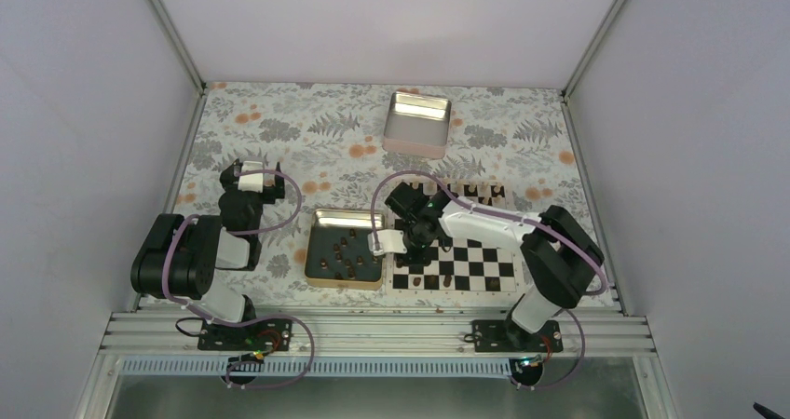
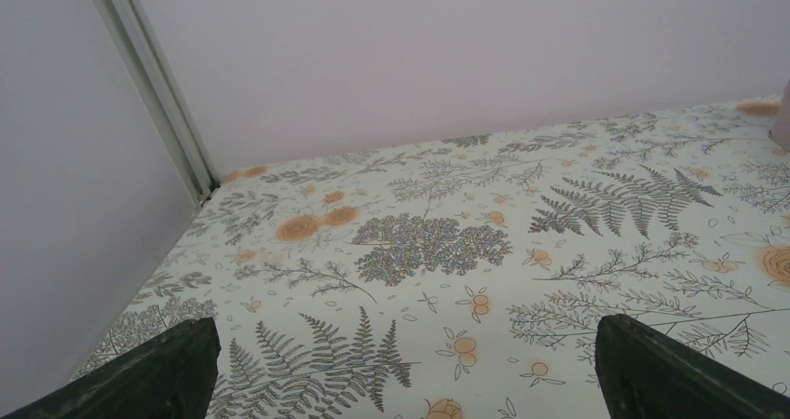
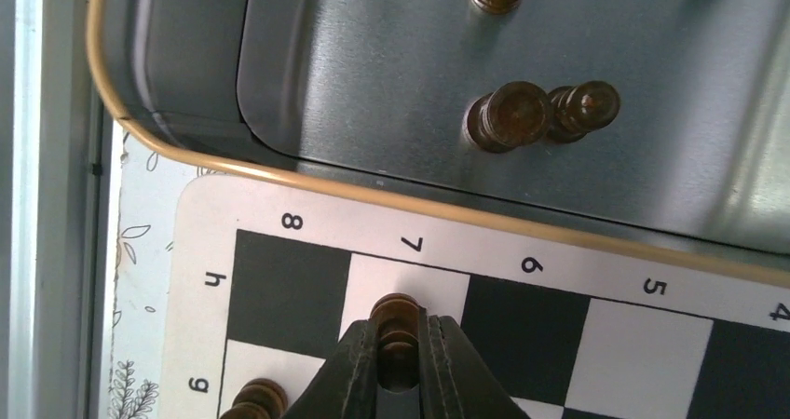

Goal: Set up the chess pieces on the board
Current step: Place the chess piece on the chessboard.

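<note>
Right tool (image 3: pixel 401 337) is pinched nearly shut on one dark piece (image 3: pixel 396 309), with nothing else in the jaws. The piece sits right between the tips with its long axis along the fingers, so it points down at the board (image 3: pixel 531 335). Directly under the tips is the white square in row h, column 7, on the board's edge row. My read: the coming move is straight down, then release, with no sideways shift. Can't tell whether the base touches the square yet.

Diagonally next to the tool, toward the g/8 corner, a second piece (image 3: pixel 256 398) stands on the board. That leaves little clearance for the finger on that side when the jaws open, so there's a risk of a knock.

Beyond the tips, past the board's edge, is the gold-rimmed tray (image 3: pixel 373 65) holding loose pieces (image 3: pixel 510 116), two of them touching. That is likely the next supply and a short reach for this arm.

Left tool (image 2: pixel 405 337) is wide open and empty, with only the floral surface (image 2: pixel 429 242) ahead of it. It's well apart from both tray and board, so the right arm is clearly the nearer one.

On views: the right wrist cam gives the square labels and the grip. The top cam hides the held piece under the wrist but shows the layout, including a silver tin (image 1: pixel 417 121) far beyond the tool.
</note>
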Controlling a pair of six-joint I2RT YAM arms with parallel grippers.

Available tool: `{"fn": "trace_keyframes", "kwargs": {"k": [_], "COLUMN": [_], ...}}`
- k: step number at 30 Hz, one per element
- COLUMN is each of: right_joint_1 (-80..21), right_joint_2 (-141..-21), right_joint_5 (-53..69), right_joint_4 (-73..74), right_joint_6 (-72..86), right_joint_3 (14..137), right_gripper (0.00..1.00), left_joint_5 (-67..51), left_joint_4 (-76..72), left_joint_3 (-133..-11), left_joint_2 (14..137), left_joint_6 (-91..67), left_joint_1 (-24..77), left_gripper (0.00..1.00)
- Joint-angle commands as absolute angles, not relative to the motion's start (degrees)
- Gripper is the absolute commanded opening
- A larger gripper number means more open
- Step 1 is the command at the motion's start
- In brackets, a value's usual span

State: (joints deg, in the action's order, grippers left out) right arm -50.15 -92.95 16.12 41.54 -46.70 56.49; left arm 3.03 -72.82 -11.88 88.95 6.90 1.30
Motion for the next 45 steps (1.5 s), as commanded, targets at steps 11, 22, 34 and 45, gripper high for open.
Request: {"fn": "trace_keyframes", "kwargs": {"k": [11,22,34,45], "right_joint_1": [-49.9,-49.9,-49.9,-51.5], "right_joint_2": [-94.9,-97.1,-91.4,-99.9], "right_joint_5": [16.1,15.7,13.9,10.8], "right_joint_4": [40.0,41.2,47.4,51.3], "right_joint_6": [-48.8,-49.2,-48.6,-48.3], "right_joint_3": [56.2,56.9,63.0,79.6], "right_gripper": [0.12,0.18,0.37,0.39], "left_joint_5": [2.9,2.9,2.9,2.8], "left_joint_4": [-75.7,-75.7,-75.8,-75.7], "left_joint_3": [-12.1,-12.1,-12.1,-12.1], "left_joint_2": [89.5,89.5,89.5,89.5], "left_joint_6": [6.8,6.8,6.8,6.8], "left_joint_1": [1.5,1.5,1.5,1.5], "left_gripper": [1.00,1.00,1.00,1.00]}}
